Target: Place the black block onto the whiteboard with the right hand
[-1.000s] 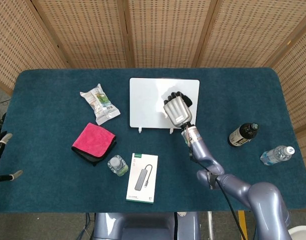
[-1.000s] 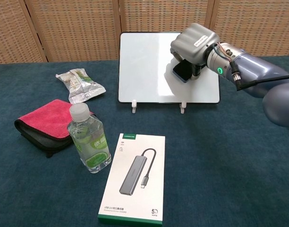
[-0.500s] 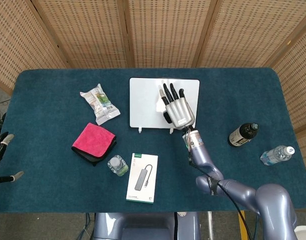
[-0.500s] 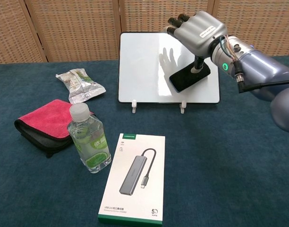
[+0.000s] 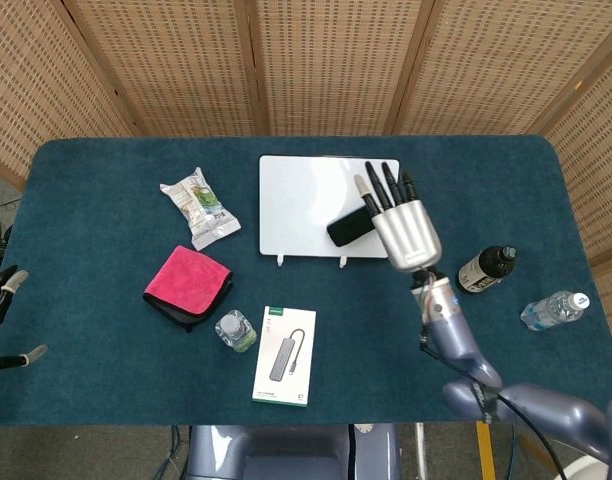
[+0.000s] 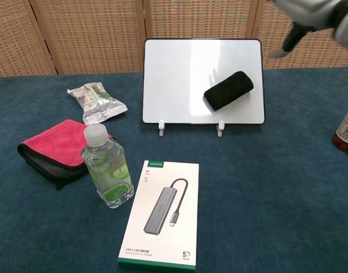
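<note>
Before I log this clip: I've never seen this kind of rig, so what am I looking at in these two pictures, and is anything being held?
Both pictures come from the robot's own cameras: the head view looks down on the table, the chest view looks across it. The grey jointed thing is the robot's right hand, fingers spread, holding nothing. It sits beside the black block, which rests on the whiteboard. In the chest view the board stands tilted on small feet with the block stuck to it. The left hand barely shows at the picture's edge. Also on the table: a snack packet, pink cloth, small water bottle, boxed adapter, dark bottle and a standing clear bottle.
</note>
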Robot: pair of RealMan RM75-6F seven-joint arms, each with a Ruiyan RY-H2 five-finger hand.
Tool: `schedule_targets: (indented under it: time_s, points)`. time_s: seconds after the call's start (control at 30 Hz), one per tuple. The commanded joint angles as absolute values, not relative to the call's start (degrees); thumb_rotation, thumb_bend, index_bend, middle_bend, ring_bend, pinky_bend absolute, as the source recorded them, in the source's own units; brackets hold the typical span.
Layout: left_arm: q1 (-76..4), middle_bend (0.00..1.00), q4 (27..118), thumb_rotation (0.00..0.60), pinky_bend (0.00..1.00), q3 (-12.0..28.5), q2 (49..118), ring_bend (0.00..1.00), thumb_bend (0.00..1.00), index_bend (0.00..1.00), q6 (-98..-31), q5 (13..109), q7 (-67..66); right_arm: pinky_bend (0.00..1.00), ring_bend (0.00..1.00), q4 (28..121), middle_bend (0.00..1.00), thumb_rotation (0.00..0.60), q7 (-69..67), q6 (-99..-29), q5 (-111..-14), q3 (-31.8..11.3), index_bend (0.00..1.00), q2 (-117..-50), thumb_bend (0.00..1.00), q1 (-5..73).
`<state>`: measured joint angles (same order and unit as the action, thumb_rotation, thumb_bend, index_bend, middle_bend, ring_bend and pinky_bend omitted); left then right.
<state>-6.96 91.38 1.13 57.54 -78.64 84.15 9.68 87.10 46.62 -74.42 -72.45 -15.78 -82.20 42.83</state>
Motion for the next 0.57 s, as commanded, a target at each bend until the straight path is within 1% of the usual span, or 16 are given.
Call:
schedule_targets:
  time_s: [0.03,0.2,0.3,0.43,0.57]
  points:
    - [-6.37,0.0,91.17,0.6,0.0,0.77,57.58,0.0,0.0,0.0,-79.94,85.3,10.02,0.17,0.0,97.85,0.0,0.6,34.63,-81.79,-74.78,-12.2,0.0,-70.39,0.0,32.01]
    - [-5.65,0.0,90.89,0.6,0.0,0.43,57.8,0.0,0.0,0.0,-81.82,86.71,10.21,0.16,0.0,99.96,0.0,0.6,24.63,-86.16,-75.22,-8.73,0.0,-66.0,0.0,24.11]
    - [-5.13,0.0,90.64,0.6,0.0,0.45,58.28,0.0,0.0,0.0,-83.76,87.92,9.77,0.15,0.0,100.58,0.0,0.6,16.13,-90.47,-76.39,-5.25,0.0,-64.52,0.0,17.44]
    - [-4.62,0.0,90.32,0.6,0.0,0.19,58.7,0.0,0.0,0.0,-85.48,89.38,9.58,0.13,0.0,100.01,0.0,0.6,5.05,-93.63,-79.36,-1.94,0.0,-63.76,0.0,11.59]
    - [-4.49,0.0,90.16,0.6,0.0,-0.46,58.69,0.0,0.0,0.0,-85.96,90.85,10.01,0.12,0.0,95.68,0.0,0.6,0.35,-95.41,-84.07,0.57,0.0,-65.34,0.0,8.74]
